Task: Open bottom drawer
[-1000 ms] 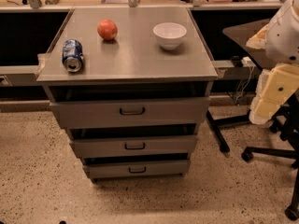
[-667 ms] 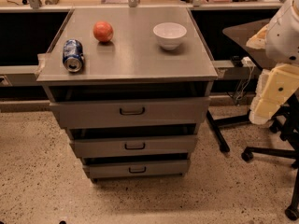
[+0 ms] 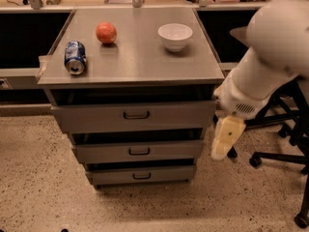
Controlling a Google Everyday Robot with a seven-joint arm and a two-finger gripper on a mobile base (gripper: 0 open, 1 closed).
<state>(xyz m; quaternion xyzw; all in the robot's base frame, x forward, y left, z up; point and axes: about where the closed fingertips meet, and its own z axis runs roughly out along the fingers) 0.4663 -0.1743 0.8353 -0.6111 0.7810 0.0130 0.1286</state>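
Gripper (image 3: 227, 138): low on the white arm, right of the grey cabinet (image 3: 140, 66), level with the middle drawer (image 3: 101, 152); clenched or released, cannot tell.
Bottom drawer (image 3: 111, 176): lowest of three, shut, below and left of gripper, well apart. Best handled thus: drop to loop handle (image 3: 142, 176) height, approach square-on, hook, pull straight and level, clear of chair base (image 3: 275, 158).

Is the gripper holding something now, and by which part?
Nothing; the gripper hangs beside the grey metal cabinet, apart from the bottom drawer's dark loop handle.
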